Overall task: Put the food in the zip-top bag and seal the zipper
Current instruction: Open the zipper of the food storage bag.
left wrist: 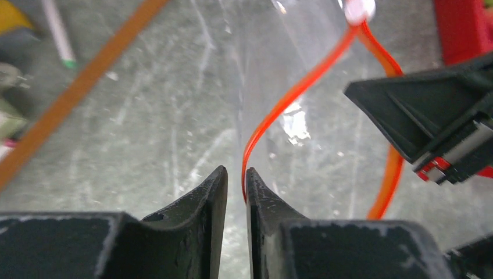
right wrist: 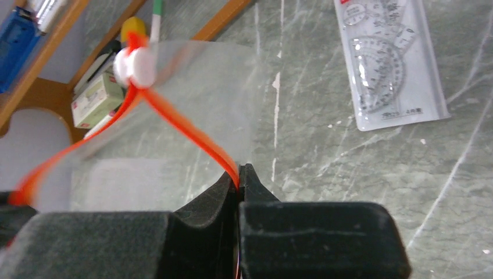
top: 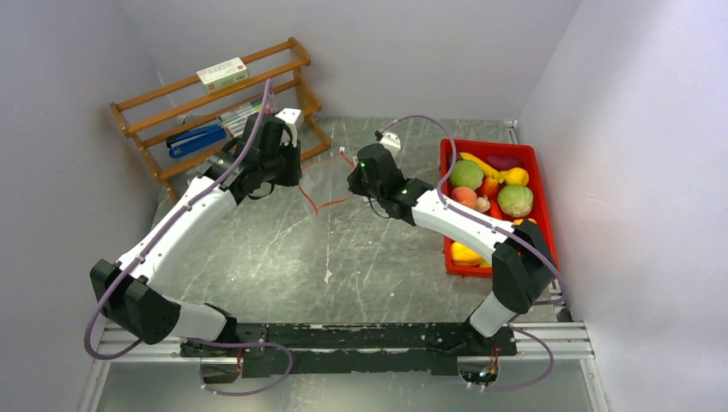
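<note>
A grey marble-patterned top makes up the surface (top: pixel 283 257), with a wooden rack (top: pixel 146 112) at the back left and a red bin (top: pixel 489 144) at the right. All the food (top: pixel 515 200) lies in that bin and none is in the bag (right wrist: pixel 192 116), so the step in hand looks like the first one: getting the bag's mouth open. Both arms meet over the middle back of the surface with the bag between them. Its zipper (right wrist: pixel 192 131) splits into two strips running from the white slider (right wrist: pixel 135 65) at one end. The right pincer (right wrist: pixel 239 174) is clamped tight on one strip, with no gap between its jaws. The left pincer (left wrist: pixel 235 171) stands only a slit apart, and the other strip runs down into that slit against one finger. Whether it truly grips the strip I cannot tell. The clear film is hard to make out from above, where only the red V of the zipper shows. Next, I judge, the two strips must be drawn apart so the mouth gapes. Then the bag must be set or held so that it stays open while one arm, probably the right, lets go and reaches for the bin. A weak left hold could let its strip slip.
</note>
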`<control>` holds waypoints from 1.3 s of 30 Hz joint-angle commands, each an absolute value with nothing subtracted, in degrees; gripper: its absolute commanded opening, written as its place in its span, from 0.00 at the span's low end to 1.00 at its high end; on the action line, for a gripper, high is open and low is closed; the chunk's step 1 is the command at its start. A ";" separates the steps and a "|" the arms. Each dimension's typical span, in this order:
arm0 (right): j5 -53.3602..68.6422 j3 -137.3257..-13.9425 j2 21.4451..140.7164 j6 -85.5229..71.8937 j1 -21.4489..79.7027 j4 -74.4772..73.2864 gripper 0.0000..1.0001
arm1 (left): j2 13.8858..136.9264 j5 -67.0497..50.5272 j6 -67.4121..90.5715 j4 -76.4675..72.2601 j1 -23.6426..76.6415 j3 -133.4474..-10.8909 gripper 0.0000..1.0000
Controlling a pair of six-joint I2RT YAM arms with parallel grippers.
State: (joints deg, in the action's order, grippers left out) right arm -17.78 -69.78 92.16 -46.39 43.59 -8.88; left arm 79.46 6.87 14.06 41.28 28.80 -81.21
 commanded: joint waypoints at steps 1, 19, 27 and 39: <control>-15.92 -70.91 91.11 -48.02 44.10 -5.35 0.00 | 76.85 -5.66 19.24 35.27 28.30 -76.14 0.25; -16.69 -73.56 94.40 -50.64 46.05 -6.73 0.00 | 77.13 -13.78 22.44 21.54 28.39 -63.47 0.69; -16.21 -72.75 94.18 -50.36 46.04 -5.43 0.00 | 79.36 -8.36 22.41 17.63 28.39 -63.33 0.57; -19.85 -73.99 95.91 -47.02 45.69 -9.13 0.00 | 80.79 0.57 22.08 24.30 28.48 -68.18 0.07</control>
